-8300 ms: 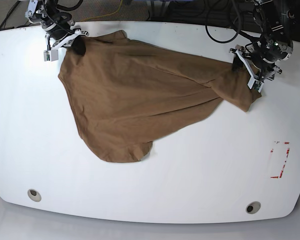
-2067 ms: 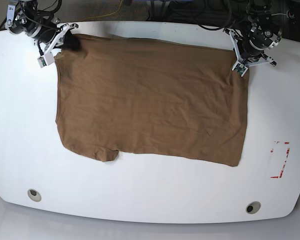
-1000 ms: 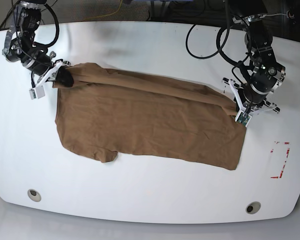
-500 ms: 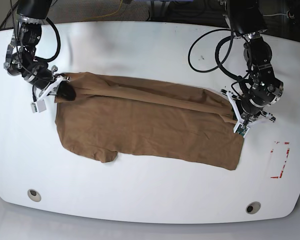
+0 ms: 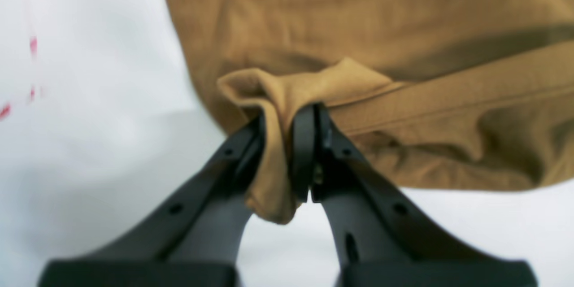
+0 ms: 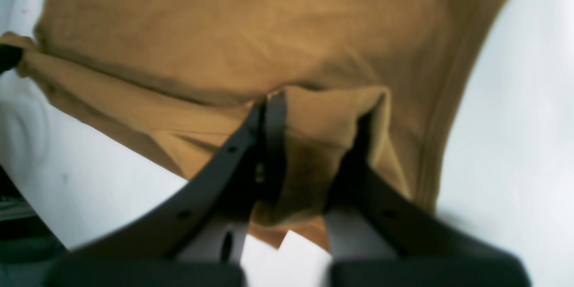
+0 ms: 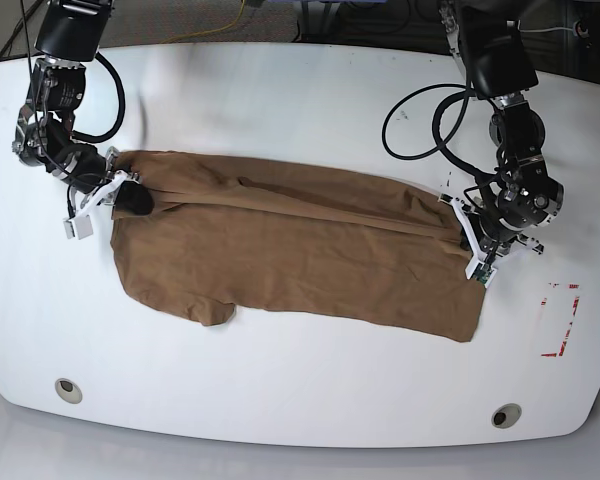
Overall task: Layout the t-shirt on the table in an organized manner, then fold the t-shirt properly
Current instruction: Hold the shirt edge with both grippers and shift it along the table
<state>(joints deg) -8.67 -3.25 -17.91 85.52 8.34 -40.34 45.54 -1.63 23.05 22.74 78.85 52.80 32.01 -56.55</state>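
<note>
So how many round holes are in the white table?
2. One round grey hole sits near the table's front edge on the base view's left, the other near the front edge on its right. The t-shirt could hide more.

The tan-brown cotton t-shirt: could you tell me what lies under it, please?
The tan-brown cotton t-shirt lies on the glossy white table. Its folded-over top edge covers a lower layer; anything beneath is hidden.

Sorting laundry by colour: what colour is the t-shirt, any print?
Plain tan-brown t-shirt, no print visible; clearest in the base view.
</note>
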